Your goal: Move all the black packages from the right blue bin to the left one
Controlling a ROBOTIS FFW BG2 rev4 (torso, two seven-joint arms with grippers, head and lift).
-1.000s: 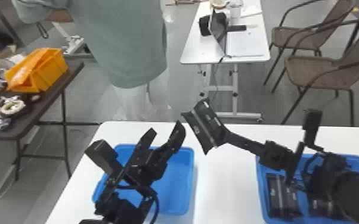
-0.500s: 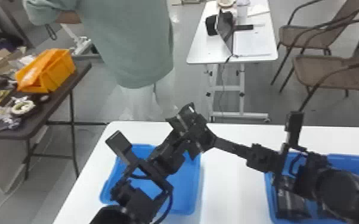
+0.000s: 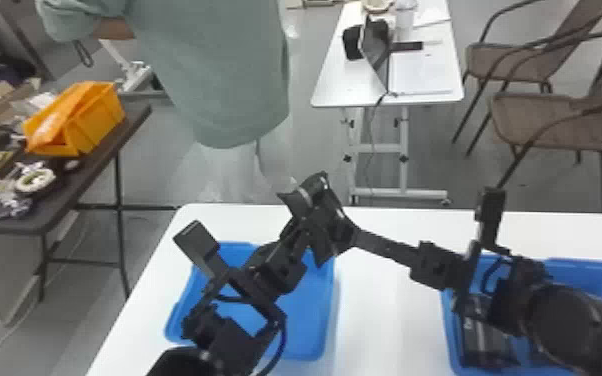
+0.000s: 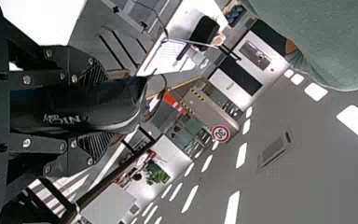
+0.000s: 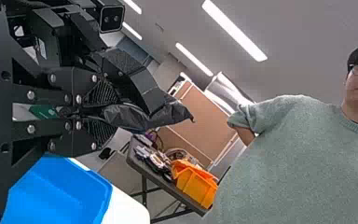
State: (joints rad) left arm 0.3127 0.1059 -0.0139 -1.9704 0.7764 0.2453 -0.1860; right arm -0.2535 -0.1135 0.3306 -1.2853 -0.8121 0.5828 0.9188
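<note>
Black glossy plastic package [image 4: 121,105] is hanging above the white rectangular desk [image 3: 385,310], near the left blue plastic bin [image 3: 310,320]; left pincer [image 3: 311,226] and right pincer [image 3: 356,237] are both gripping it, white lettering [image 4: 61,119] showing.

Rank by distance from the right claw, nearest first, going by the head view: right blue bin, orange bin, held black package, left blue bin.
1. Black package: in the right claw.
2. Left blue bin: below and to the left.
3. Right blue bin: off to the right.
4. Orange bin: far left, on the dark table.
</note>
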